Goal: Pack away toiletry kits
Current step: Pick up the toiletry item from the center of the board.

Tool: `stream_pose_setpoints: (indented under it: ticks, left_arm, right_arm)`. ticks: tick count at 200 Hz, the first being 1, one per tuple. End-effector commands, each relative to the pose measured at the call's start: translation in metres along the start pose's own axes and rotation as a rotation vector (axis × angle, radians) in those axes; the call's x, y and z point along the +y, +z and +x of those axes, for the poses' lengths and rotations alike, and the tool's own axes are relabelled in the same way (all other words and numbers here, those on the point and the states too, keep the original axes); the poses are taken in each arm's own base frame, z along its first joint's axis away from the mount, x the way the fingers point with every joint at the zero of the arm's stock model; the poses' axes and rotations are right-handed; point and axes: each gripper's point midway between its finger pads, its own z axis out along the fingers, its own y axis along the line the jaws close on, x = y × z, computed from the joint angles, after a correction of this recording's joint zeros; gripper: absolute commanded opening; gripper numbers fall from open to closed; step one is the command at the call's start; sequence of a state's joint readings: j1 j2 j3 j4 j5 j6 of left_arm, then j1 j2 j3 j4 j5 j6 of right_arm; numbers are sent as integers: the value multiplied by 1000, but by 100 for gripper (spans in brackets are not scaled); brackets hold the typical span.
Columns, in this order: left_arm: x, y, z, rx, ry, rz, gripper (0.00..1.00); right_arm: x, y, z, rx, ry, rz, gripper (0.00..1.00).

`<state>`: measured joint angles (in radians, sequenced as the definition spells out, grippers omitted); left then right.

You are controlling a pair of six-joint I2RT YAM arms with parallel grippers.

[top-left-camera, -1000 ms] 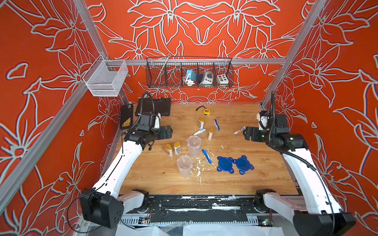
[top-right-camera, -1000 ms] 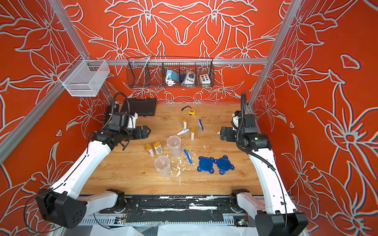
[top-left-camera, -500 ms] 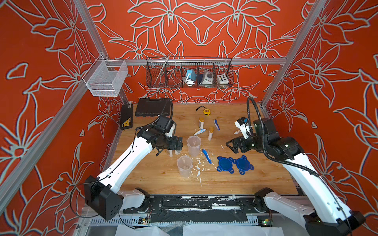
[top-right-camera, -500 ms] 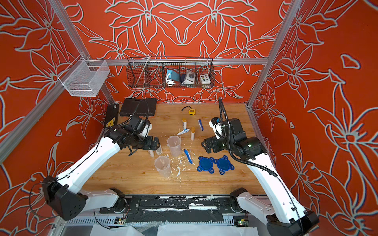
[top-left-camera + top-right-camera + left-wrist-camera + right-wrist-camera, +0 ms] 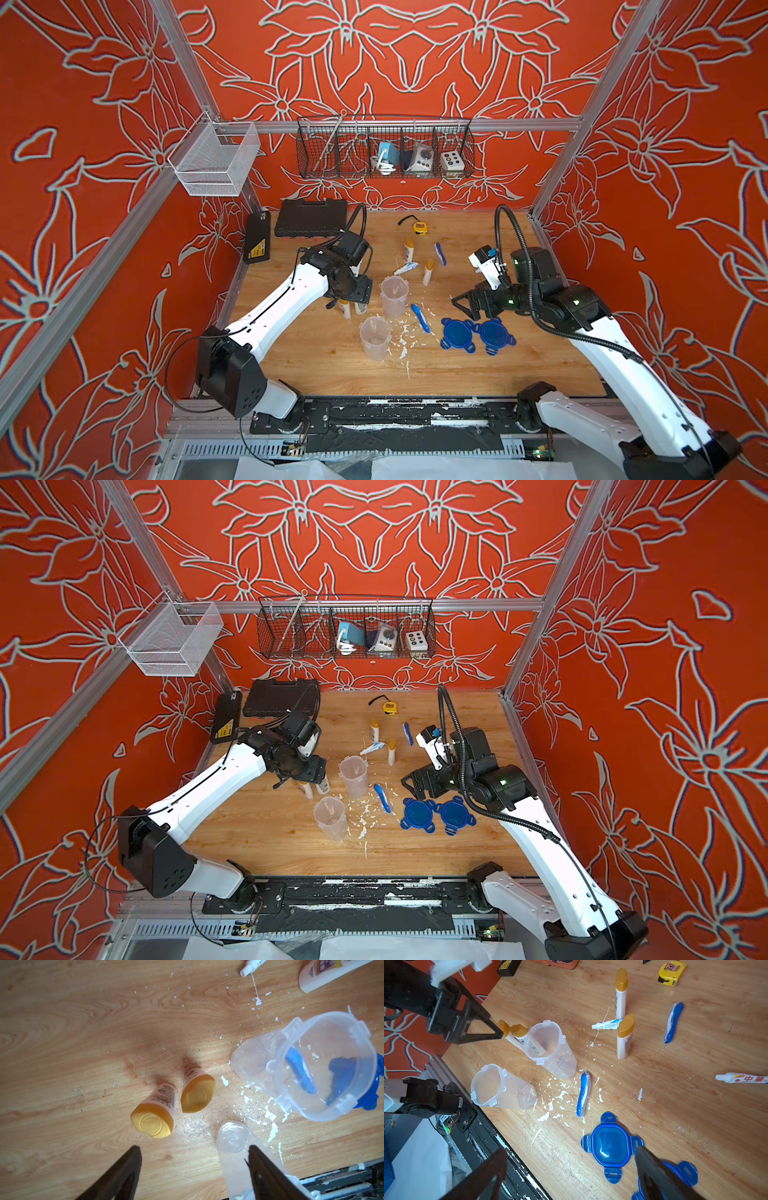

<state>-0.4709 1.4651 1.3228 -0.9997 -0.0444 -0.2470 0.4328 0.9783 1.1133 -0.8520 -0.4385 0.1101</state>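
Two small white bottles with yellow caps stand side by side on the wooden table. My left gripper hangs open just above them, with nothing between its fingers. Two clear cups stand to their right. A blue toothbrush lies between the cups and two blue lids. My right gripper is open over the nearer lid. Farther back are two more bottles, a toothpaste tube and a second toothbrush. Another toothpaste tube shows in the right wrist view.
A black tool case and a yellow tape measure lie at the back of the table. A black box with a yellow label leans at the left wall. White flakes litter the wood by the cups. Wire baskets hang above.
My left arm has swung from the back left to over the two standing bottles. My right arm has come forward and inward from the right edge to the blue lids.
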Motion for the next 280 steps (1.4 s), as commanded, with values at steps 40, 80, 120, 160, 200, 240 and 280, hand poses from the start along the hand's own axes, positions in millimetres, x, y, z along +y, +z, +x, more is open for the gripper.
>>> stream_pose_setpoints:
  ticks: [40,80,120,160,200,240,280]
  left_arm:
    - [-10,19,-18,-38,106,24,65]
    - [-7,31,-21,-15,136,-5,64]
    - [-4,43,-15,9,160,-23,60]
    - [-3,54,-13,33,181,-31,54]
    - [-4,62,-10,46,188,-27,50]
    - [-3,70,-6,57,183,-25,43]
    - [-4,73,-5,56,183,-24,38]
  right_arm:
    - [1,-20,-4,39,-21,51,96]
    - [-2,-23,-8,28,19,76,95]
    - [-5,-23,-8,29,32,97,95]
    - [-9,-22,-8,40,39,117,92]
    - [-10,-23,-11,40,26,128,92]
    - [-13,-24,-16,38,9,144,92]
    - [-15,-23,-23,36,-20,155,92]
